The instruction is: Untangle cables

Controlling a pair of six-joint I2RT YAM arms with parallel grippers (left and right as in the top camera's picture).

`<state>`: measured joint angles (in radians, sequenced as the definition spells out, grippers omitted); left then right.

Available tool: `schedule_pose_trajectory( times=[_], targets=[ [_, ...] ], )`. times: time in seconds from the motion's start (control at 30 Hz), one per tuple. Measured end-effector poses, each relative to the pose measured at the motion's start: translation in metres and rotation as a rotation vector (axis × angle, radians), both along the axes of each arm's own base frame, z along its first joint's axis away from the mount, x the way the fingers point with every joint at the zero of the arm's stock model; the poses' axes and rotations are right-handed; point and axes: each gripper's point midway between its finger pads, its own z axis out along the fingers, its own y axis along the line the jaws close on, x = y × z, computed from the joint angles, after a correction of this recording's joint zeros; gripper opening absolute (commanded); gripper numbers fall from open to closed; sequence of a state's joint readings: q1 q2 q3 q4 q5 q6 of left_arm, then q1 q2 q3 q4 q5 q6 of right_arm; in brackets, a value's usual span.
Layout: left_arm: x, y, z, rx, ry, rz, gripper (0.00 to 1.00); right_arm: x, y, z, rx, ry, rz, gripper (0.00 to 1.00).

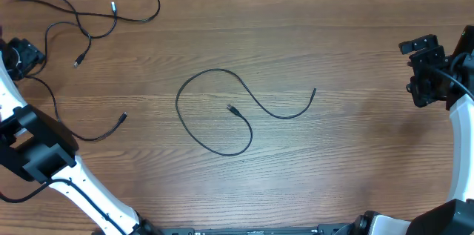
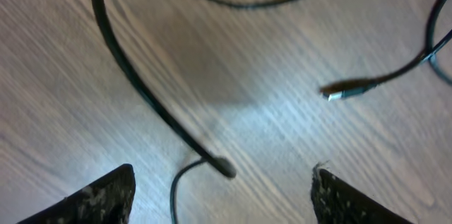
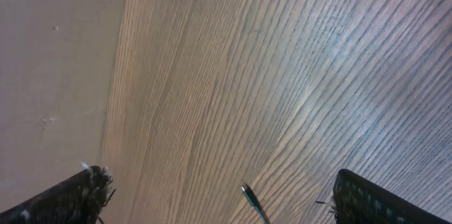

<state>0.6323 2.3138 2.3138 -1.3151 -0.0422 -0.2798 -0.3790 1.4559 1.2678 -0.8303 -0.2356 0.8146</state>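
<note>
the left claw (image 2: 224, 181) is held spread and empty, well above the table (image 1: 355, 27). a black strand (image 2: 138, 86) is seen directly beneath it, running from ahead and off to one side back to a point just between the fingers. a silver-tipped plug (image 2: 342, 93) lies ahead, toward the other finger and apart from that strand. from overhead, these are seen to belong to the crossed cables (image 1: 111, 17) lying just beside this claw, so the left arm is judged much the nearer for the coming pull.

the right claw (image 3: 222, 178) is likewise spread and nothing is held; only a cable tip (image 3: 251, 199) is seen low between its fingers. the centre cable (image 1: 177, 104) is laid alone in an open loop, well apart from both claws. its long axis runs from one arm toward the other, with one end pointed toward the right claw. it is judged to be free of the others, and only the crossed group is left to separate.
</note>
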Motion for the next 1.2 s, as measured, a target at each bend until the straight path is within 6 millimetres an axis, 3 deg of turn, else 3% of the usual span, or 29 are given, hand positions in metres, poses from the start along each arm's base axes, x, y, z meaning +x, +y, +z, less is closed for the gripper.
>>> schedule_pose_trajectory(
  times=[0.13,0.27,0.37,0.47,0.5,0.57,0.67,0.9,1.1,1.2],
  targets=[
    [-0.003,-0.001,-0.001,-0.004,0.014,-0.001,0.66,0.0,0.0,0.0,0.0,0.0,0.0,1.0],
    [-0.002,0.001,-0.006,0.001,0.013,-0.003,0.7,0.0,0.0,0.0,0.0,0.0,0.0,1.0],
    [0.002,0.004,-0.021,0.007,0.008,-0.004,0.68,0.0,0.0,0.0,0.0,0.0,0.0,1.0],
    [0.008,0.008,-0.038,0.02,-0.006,-0.006,0.43,0.0,0.0,0.0,0.0,0.0,0.0,1.0],
    [0.009,0.008,-0.042,0.019,-0.01,-0.007,0.27,0.0,0.0,0.0,-0.001,0.0,0.0,1.0],
    [0.011,0.007,-0.052,0.007,-0.017,-0.011,0.04,0.0,0.0,0.0,0.0,0.0,0.0,1.0],
    [0.016,0.003,-0.059,-0.027,-0.049,0.016,0.04,0.0,0.0,0.0,-0.001,0.0,0.0,1.0],
    [0.037,-0.002,-0.048,-0.24,-0.256,0.189,0.04,0.0,0.0,0.0,0.0,0.0,0.0,1.0],
    [0.038,0.017,-0.025,-0.51,-0.453,0.459,0.06,0.0,0.0,0.0,0.0,0.0,0.0,1.0],
    [0.027,0.032,-0.018,-0.601,-0.498,0.582,0.15,0.0,0.0,0.0,0.0,0.0,0.0,1.0]
  ],
)
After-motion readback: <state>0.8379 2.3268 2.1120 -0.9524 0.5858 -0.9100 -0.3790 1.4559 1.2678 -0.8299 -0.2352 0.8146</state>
